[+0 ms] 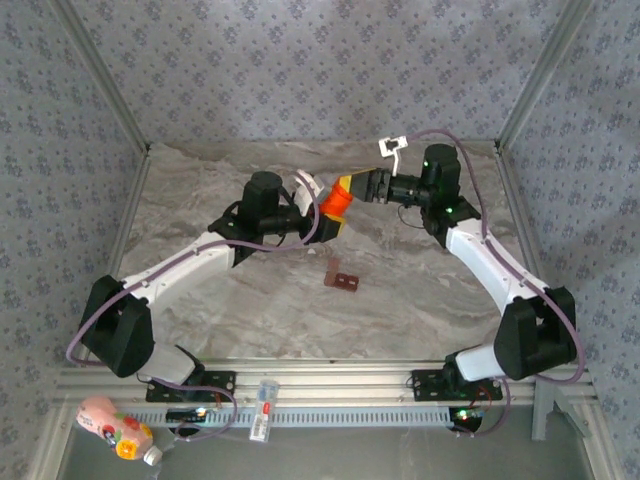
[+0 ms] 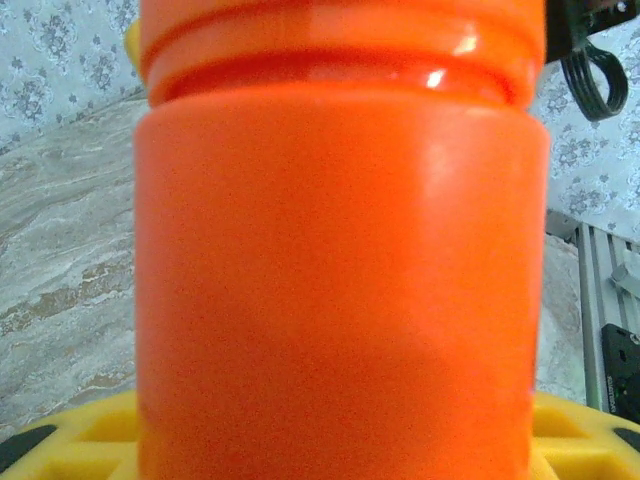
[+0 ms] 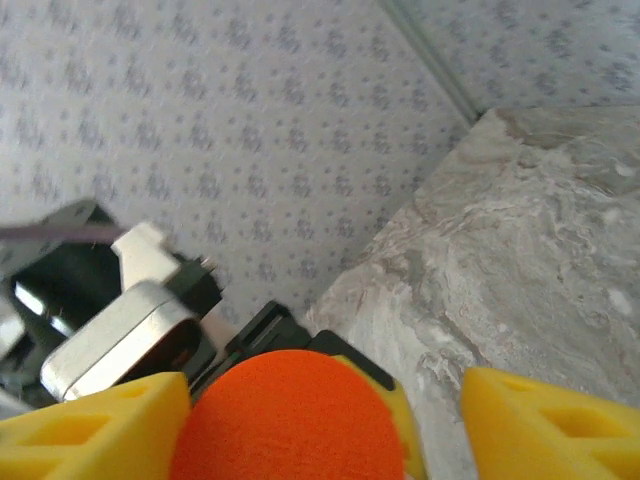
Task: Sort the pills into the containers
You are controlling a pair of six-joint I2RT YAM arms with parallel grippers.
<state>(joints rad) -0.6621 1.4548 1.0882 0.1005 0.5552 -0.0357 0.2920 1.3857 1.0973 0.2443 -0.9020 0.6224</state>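
L gripper [image 1: 327,222], R gripper [image 1: 346,187] around bottle [image 1: 336,204]

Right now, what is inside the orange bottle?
Nothing inside shows: the orange bottle has opaque walls and its cap is on, between the right fingers. Any pills in it are hidden.

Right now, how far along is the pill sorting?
Early. Done: nothing visibly sorted; the containers lie on the table, too small to see inside. In hand: left tool holds the orange bottle aloft, right tool open around its cap. Left: uncapping, then sorting.
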